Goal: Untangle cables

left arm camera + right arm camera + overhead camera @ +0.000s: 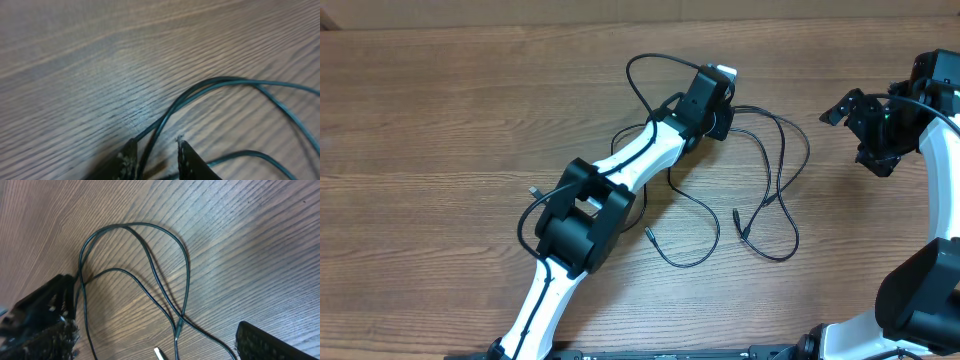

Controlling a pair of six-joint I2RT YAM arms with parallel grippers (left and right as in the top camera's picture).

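Wooden table (440, 100); left pincer (156, 144) narrow around cables (225, 81), grip unclear; right pincer (155, 324) wide.

The bench (440, 100) lies bare across its whole left side and along the far edge, so I have easy passage there. The left arm (640, 160) stretches diagonally over the middle and bars any crossing from near left to centre. The cables (782, 190) sprawl in loose loops around its wrist and to the right of it, with plug ends (737, 213) lying inside the loops. Between the outermost loop and the wide-open right gripper (860, 130) I see a bare strip of wood. At the left gripper (156, 157), strands run between the parted fingers (189, 161), crowding that gap.
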